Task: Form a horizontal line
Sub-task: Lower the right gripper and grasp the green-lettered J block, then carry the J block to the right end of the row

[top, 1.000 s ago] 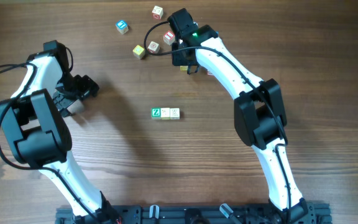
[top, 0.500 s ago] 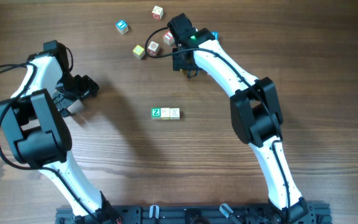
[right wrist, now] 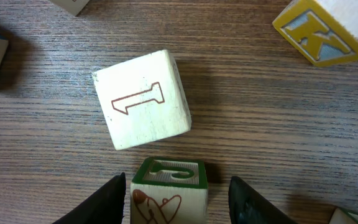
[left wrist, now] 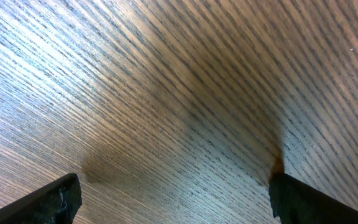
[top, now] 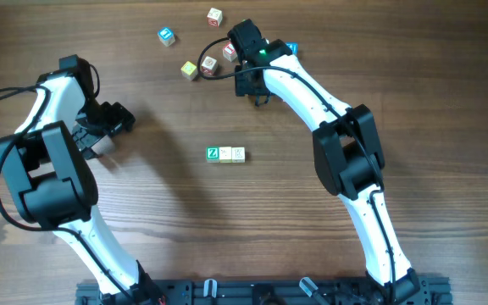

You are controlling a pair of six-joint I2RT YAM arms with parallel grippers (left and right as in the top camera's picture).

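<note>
Wooden row [top: 226, 154] mid-table; loose blocks [top: 190, 69] at twelve o'clock.
Right wrist view alone shows right gripper [right wrist: 178, 190] half-open astride a green-topped block [right wrist: 169, 173]; left gripper [left wrist: 176, 199] wide, empty.

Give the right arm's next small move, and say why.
Probably close the right pincer on the green-edged cube: its fingers stand open on either side of that cube, not yet gripping, and the row at mid-table holds only three cubes.
</note>
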